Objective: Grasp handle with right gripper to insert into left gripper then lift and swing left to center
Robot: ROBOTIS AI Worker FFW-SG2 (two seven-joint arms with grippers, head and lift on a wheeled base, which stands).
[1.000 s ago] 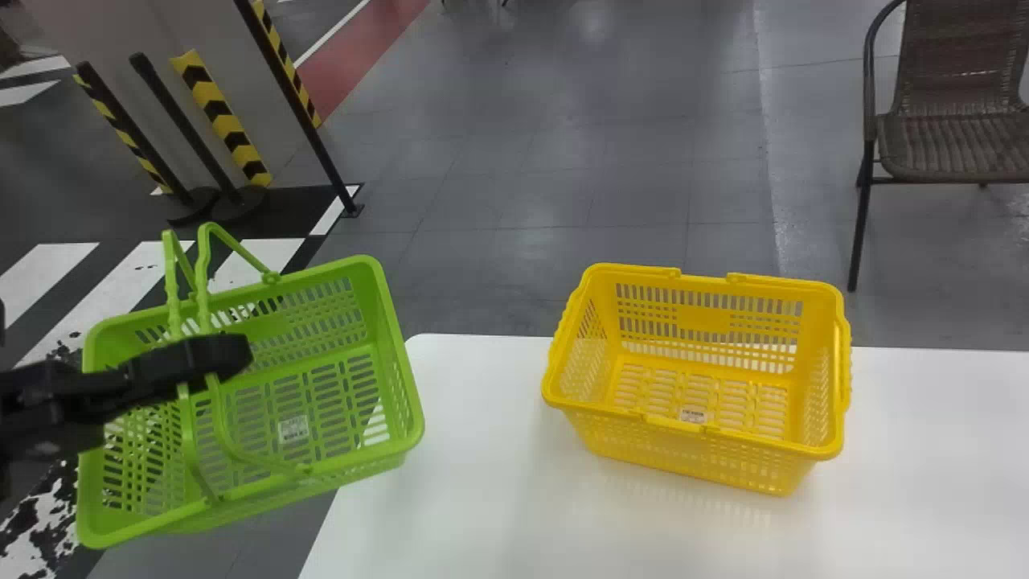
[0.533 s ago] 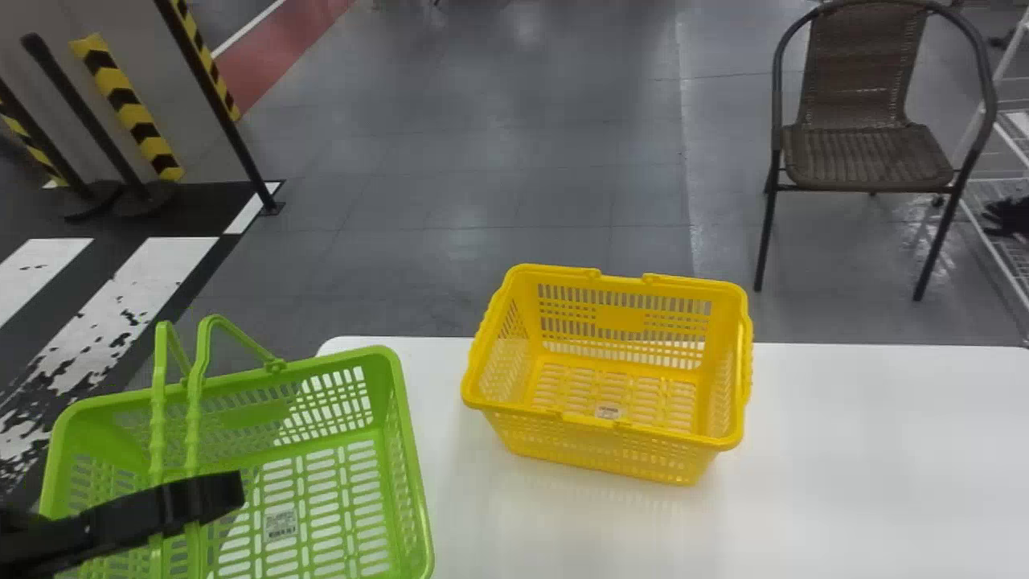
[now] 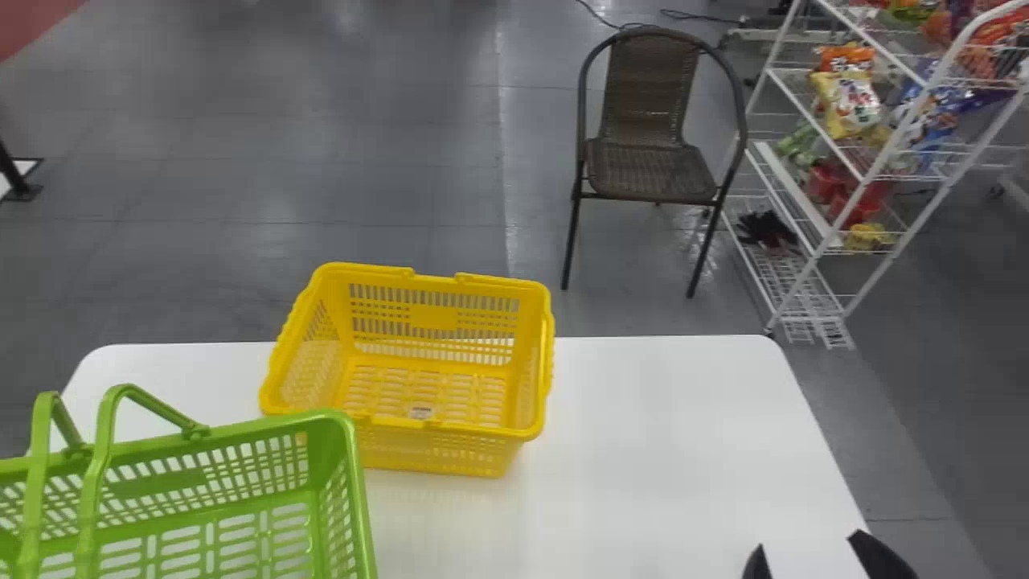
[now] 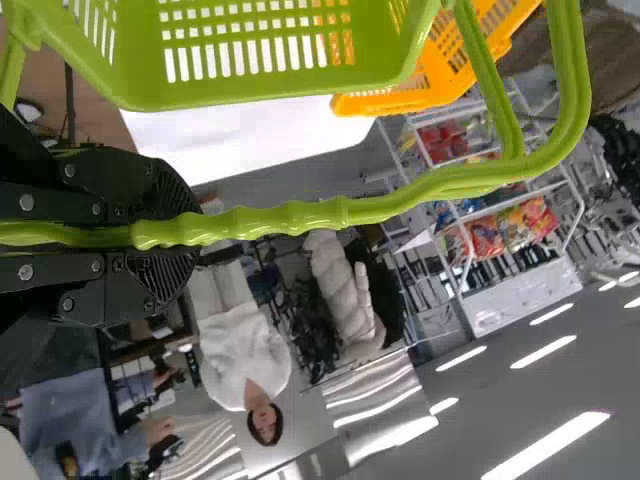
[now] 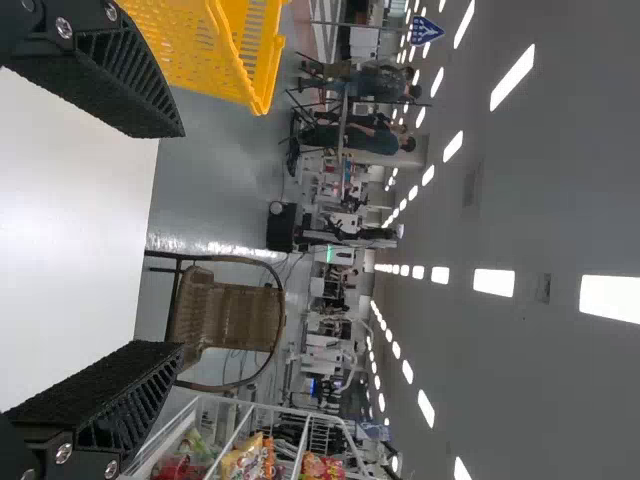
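My right gripper (image 3: 818, 555) is at the bottom right of the head view, its two fingertips apart over the white table. Between the open fingers of my right gripper (image 5: 145, 240) in the right wrist view there is nothing. The green basket (image 3: 344, 454) hangs at the lower left in the head view, in front of the table's left part, both handles (image 3: 98, 458) raised. In the left wrist view, my left gripper (image 4: 165, 232) is shut on the handles (image 4: 290, 217), held together, with the green basket (image 4: 250, 92) beside them.
A yellow basket (image 3: 450, 452) stands on the white table (image 3: 643, 450), just behind and right of the green one, which overlaps its near left corner in the head view. Beyond the table are a brown chair (image 3: 651, 165) and a white wire rack (image 3: 836, 141) holding snack bags.
The head view has turned right, so table, yellow basket and chair sit farther left. Against the table, the green basket has moved right and nearer the yellow one. My right gripper's tips have appeared.
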